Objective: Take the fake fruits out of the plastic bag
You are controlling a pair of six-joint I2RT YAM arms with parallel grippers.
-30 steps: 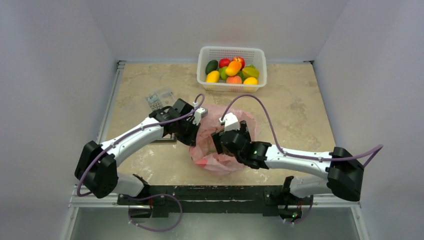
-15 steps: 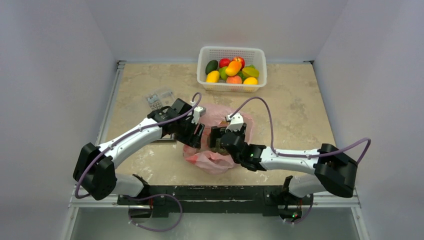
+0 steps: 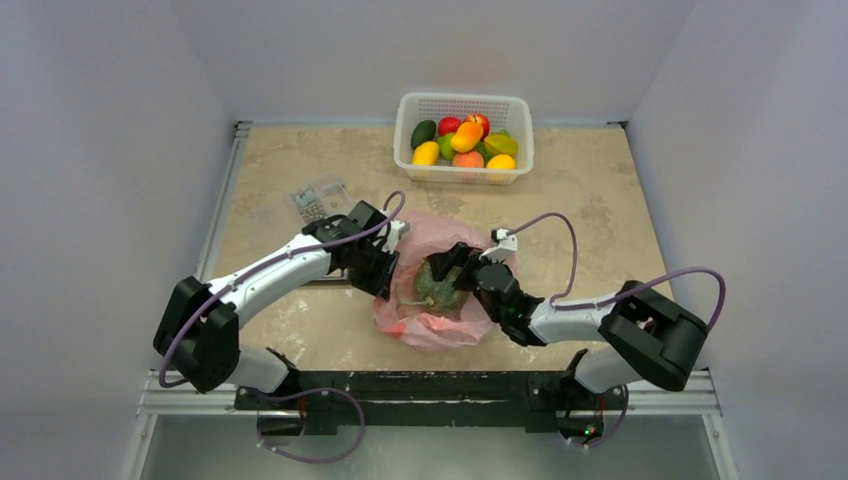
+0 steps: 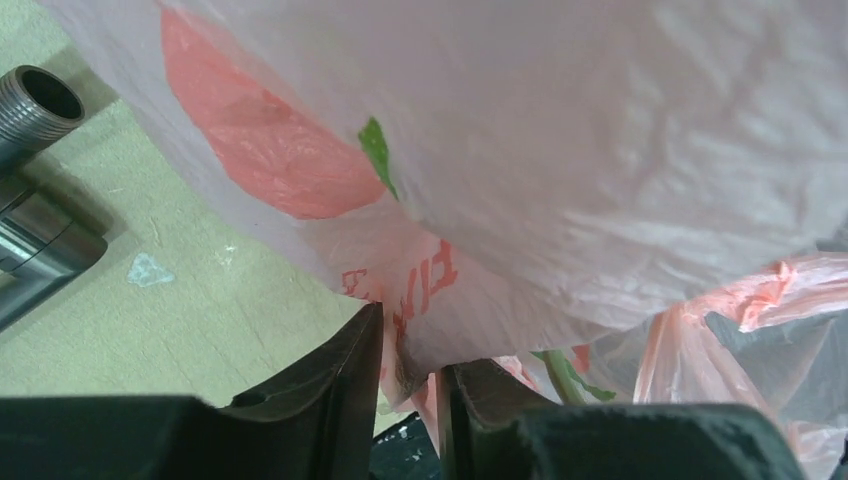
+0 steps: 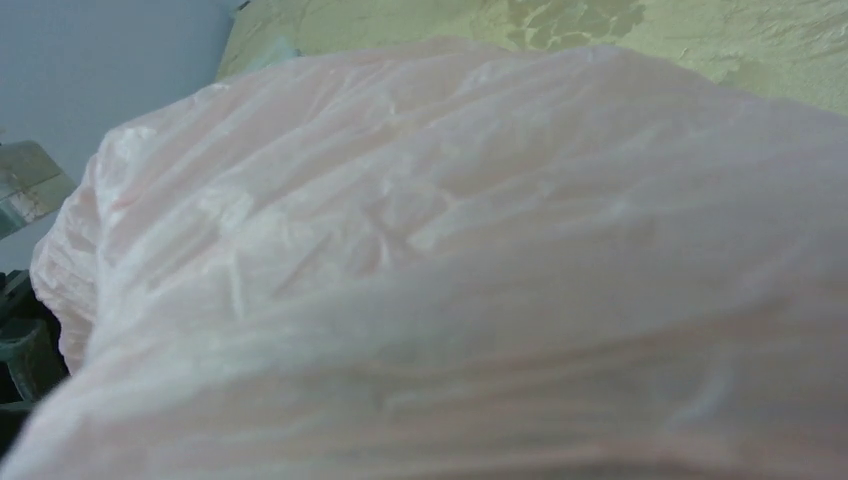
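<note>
The pink plastic bag [image 3: 440, 325] lies at the table's near middle. A dull-green rough melon [image 3: 436, 287] shows in its open mouth. My left gripper [image 3: 388, 272] is at the bag's left edge; in the left wrist view its jaws [image 4: 410, 335] are closing on a fold of the bag [image 4: 600, 150]. My right gripper [image 3: 462, 262] sits at the melon's upper right, inside the bag mouth. Bag film [image 5: 450, 250] fills the right wrist view and hides its fingers, so I cannot tell whether it grips. Other fake fruits, orange [image 3: 466, 136] and yellow [image 3: 426, 153], lie in the basket.
The white perforated basket [image 3: 463, 176] stands at the back middle with red apples and green pieces too. A small clear packet [image 3: 318, 197] lies at the left, behind my left arm. A grey metal cylinder [image 4: 35, 95] shows at the left wrist view's upper left.
My right gripper has shifted a little toward the basket and turned, and the melon has come into view in the bag mouth. The bag has been pulled lower and more open. My left gripper shifted slightly.
</note>
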